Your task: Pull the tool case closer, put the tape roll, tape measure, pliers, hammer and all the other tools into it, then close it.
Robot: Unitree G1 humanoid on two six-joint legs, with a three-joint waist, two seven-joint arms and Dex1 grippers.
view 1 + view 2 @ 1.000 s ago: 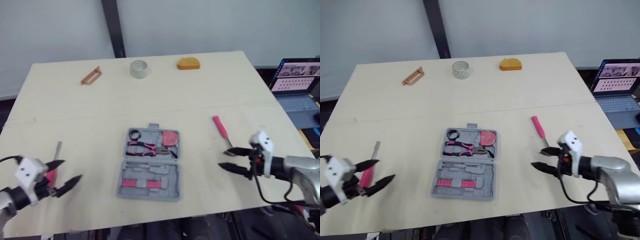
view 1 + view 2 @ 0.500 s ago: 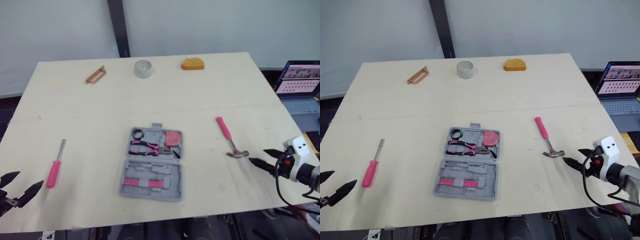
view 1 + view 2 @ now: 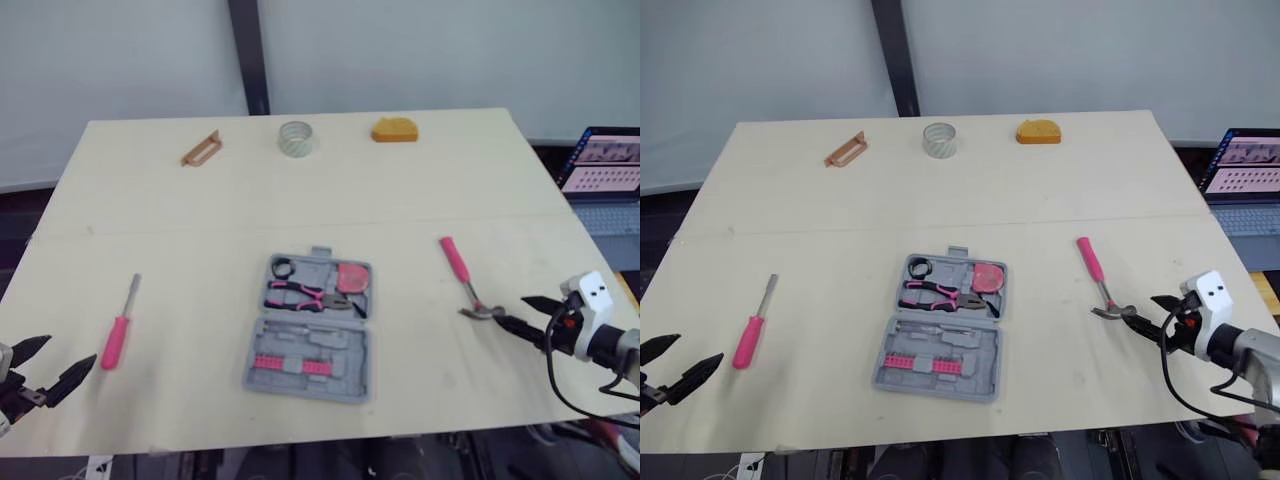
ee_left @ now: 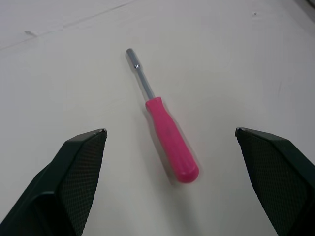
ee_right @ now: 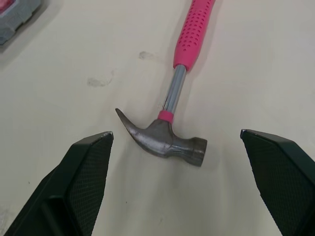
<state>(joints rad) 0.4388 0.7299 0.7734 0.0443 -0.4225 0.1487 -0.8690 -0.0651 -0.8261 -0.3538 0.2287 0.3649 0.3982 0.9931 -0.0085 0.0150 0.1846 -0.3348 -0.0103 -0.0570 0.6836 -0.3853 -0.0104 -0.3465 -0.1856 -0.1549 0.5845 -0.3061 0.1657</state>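
Note:
The grey tool case (image 3: 310,327) lies open mid-table, holding pink pliers (image 3: 305,296), a red tool and a row of pink bits. A pink-handled hammer (image 3: 461,275) lies right of it, head toward me. My right gripper (image 3: 1143,309) is open just short of the hammer head (image 5: 165,137), which lies on the table beyond its fingertips. A pink screwdriver (image 3: 118,335) lies at the left. My left gripper (image 3: 65,355) is open at the near-left edge, the screwdriver handle (image 4: 171,147) ahead of it. The tape roll (image 3: 296,137) and an orange bread-shaped thing (image 3: 398,130) sit at the far edge.
A brown handle-shaped tool (image 3: 201,148) lies at the far left of the table. An open laptop (image 3: 606,160) stands off the table's right side. Bare tabletop (image 3: 200,230) surrounds the case.
Both grippers have drawn outward to the sides: the left off the screwdriver, the right from over the hammer head, now uncovered. The camera view has shifted too.

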